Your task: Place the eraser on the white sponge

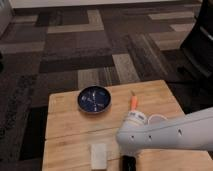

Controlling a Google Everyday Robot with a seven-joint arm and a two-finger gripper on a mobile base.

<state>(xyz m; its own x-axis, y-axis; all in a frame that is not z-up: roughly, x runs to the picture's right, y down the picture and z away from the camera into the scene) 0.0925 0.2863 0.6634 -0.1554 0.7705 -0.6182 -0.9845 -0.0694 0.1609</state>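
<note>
Cream-white rectangular sponge [98, 155] sits bare on the wooden table [65, 131], so placing is not done; my gripper [129, 161] hangs just right of it, grip state I cannot tell, small black eraser not separately visible.

Light looks soft and even to me, coming from overhead. It is moderately bright on the wooden table [65, 131] and dimmer on the carpet [75, 45], darkest just left of the table. The white arm [170, 134] looks light grey, its seams clear. The gripper [129, 162] is a dark patch at the bottom edge, just right of the white sponge [98, 156]. The plate [93, 99] rim has a pale sheen.
</note>
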